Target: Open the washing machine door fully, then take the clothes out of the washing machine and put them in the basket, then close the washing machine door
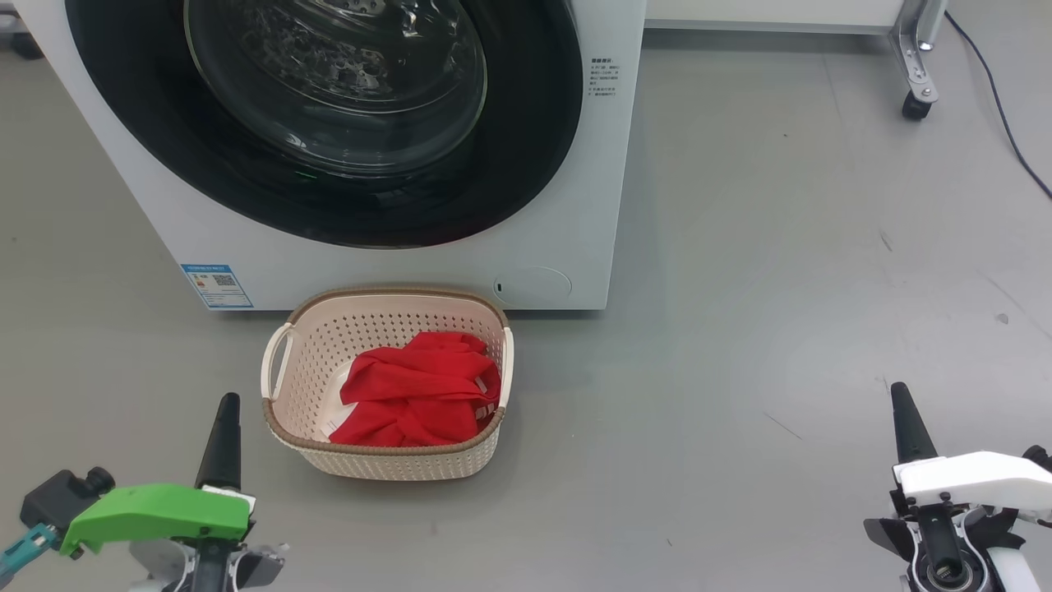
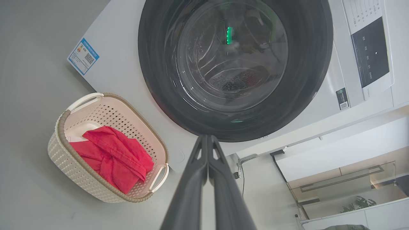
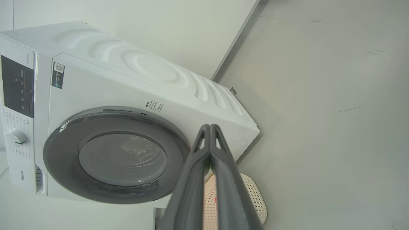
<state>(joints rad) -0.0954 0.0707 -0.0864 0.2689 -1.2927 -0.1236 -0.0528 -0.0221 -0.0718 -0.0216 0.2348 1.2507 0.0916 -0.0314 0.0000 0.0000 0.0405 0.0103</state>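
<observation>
- The left end effector (image 1: 228, 401) is held high above the floor (image 1: 740, 329). Its two dark fingers are pressed together to one point and hold nothing.
- The right end effector (image 1: 901, 390) is also fully closed and empty, its fingers meeting at the tip, well apart from the left one.
- The basket (image 1: 394, 293) stands on the floor just to the right of the left end effector's tip and far to the left of the right end effector. Neither touches it.
- The clothes (image 1: 415, 386), a crumpled red heap, lie inside the basket, bunched toward the side farther from the left end effector.
- The washing machine (image 1: 600, 205) stands ahead of both end effectors, directly behind the basket, more in line with the left end effector than the right.
- Its door (image 1: 526, 164) sits flush against the machine's front, closed. The steel drum (image 2: 230, 83) shows through the glass.
- A blue label (image 1: 217, 285) sits on the machine's lower front corner, straight ahead of the left end effector.
</observation>
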